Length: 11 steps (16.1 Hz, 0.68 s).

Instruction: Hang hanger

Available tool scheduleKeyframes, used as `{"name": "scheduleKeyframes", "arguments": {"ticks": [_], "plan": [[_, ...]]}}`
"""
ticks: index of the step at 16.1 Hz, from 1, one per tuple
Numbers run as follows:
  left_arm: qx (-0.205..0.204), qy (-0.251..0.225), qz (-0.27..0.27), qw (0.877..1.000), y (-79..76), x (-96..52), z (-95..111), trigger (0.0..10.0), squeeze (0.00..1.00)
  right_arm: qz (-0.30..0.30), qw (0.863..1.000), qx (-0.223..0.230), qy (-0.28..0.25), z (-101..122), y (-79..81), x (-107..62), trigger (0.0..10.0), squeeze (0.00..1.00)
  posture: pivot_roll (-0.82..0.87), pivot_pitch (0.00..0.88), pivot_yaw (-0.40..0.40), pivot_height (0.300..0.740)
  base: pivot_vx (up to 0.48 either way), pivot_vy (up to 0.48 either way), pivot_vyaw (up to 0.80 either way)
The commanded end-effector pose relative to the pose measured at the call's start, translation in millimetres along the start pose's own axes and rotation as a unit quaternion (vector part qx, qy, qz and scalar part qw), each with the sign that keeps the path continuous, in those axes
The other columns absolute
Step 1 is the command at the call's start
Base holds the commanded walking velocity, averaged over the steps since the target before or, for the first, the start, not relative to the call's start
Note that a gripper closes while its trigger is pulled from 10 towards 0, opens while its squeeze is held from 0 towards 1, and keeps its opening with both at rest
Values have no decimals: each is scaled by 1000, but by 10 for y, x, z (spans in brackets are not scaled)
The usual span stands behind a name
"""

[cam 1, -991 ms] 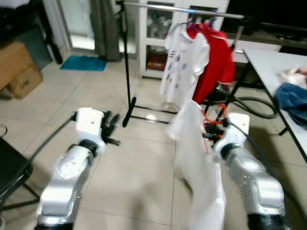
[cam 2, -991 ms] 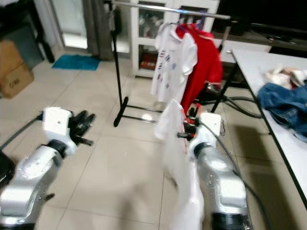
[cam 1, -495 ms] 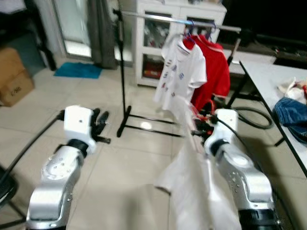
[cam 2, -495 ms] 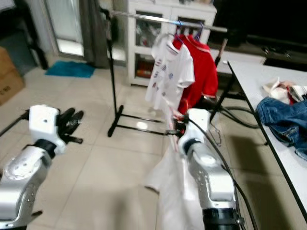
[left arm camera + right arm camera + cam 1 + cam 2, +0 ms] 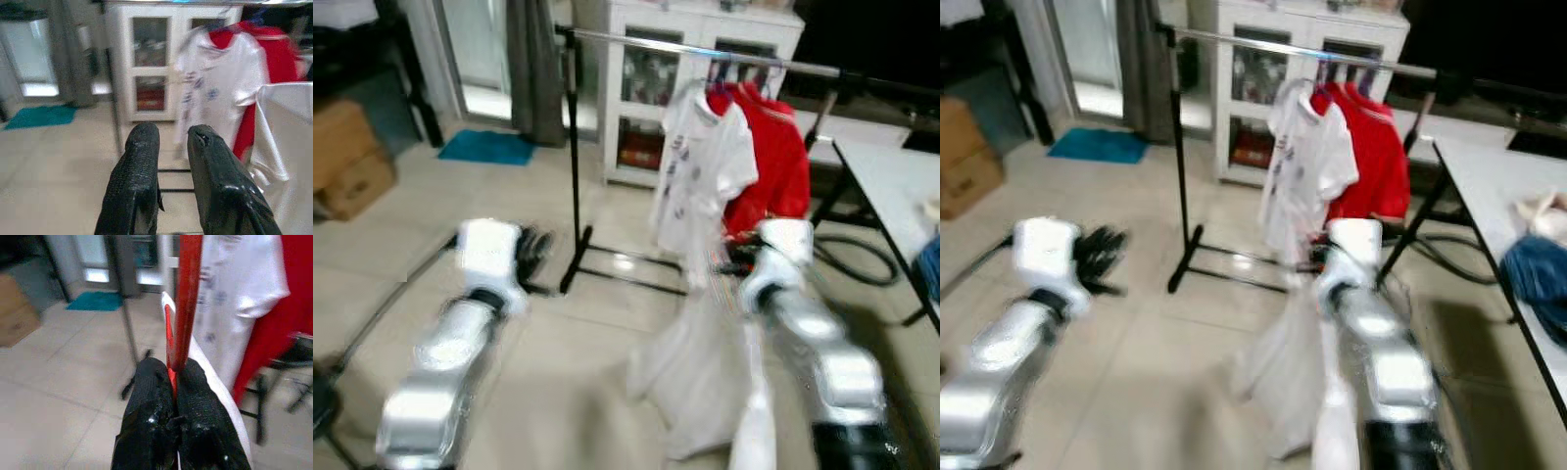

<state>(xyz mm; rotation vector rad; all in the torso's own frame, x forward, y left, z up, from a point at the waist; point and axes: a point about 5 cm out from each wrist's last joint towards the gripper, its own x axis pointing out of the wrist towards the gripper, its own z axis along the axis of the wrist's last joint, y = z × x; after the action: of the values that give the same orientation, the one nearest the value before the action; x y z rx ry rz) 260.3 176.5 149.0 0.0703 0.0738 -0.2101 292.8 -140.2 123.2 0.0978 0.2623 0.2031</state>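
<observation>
A clothes rack with a silver rail (image 5: 705, 47) stands ahead, carrying a white printed T-shirt (image 5: 700, 166) and a red shirt (image 5: 773, 157). My right gripper (image 5: 729, 262) is shut on a red hanger (image 5: 188, 293) just in front of the hanging white T-shirt and below the rail. A white garment (image 5: 690, 372) hangs from the hanger down past my right arm. My left gripper (image 5: 536, 257) is held out to the left of the rack's black post (image 5: 574, 147). Its fingers (image 5: 142, 166) are slightly apart with nothing between them.
A white glass-door cabinet (image 5: 646, 88) stands behind the rack. Cardboard boxes (image 5: 352, 157) and a blue mat (image 5: 489, 147) lie at the left. At the right is a white table (image 5: 901, 186) with blue jeans (image 5: 1538, 279) on it. The rack's black base (image 5: 626, 279) crosses the tiled floor.
The whole picture has shifted and blurred, so the camera moved. The white garment has swung down and left of my right arm. Both grippers have moved.
</observation>
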Motion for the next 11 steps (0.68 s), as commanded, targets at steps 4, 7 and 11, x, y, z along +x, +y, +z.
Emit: {"name": "scheduleKeyframes", "arguments": {"ticks": [4, 7, 11], "plan": [[-3, -9, -24, 1000, -128, 66, 55, 10000, 0, -24, 999, 4, -21, 101, -131, -57, 10000, 0, 89, 0, -48, 740, 432, 0, 0], [-5, -7, -23, 1000, -119, 51, 43, 10000, 0, -23, 999, -1, -22, 104, -122, -47, 10000, 0, 95, 0, -50, 740, 431, 0, 0], [-4, -7, -20, 1000, -105, 55, 51, 10000, 0, -19, 1000, -4, -22, 117, -107, -35, 10000, 0, 98, 0, -55, 740, 431, 0, 0]]}}
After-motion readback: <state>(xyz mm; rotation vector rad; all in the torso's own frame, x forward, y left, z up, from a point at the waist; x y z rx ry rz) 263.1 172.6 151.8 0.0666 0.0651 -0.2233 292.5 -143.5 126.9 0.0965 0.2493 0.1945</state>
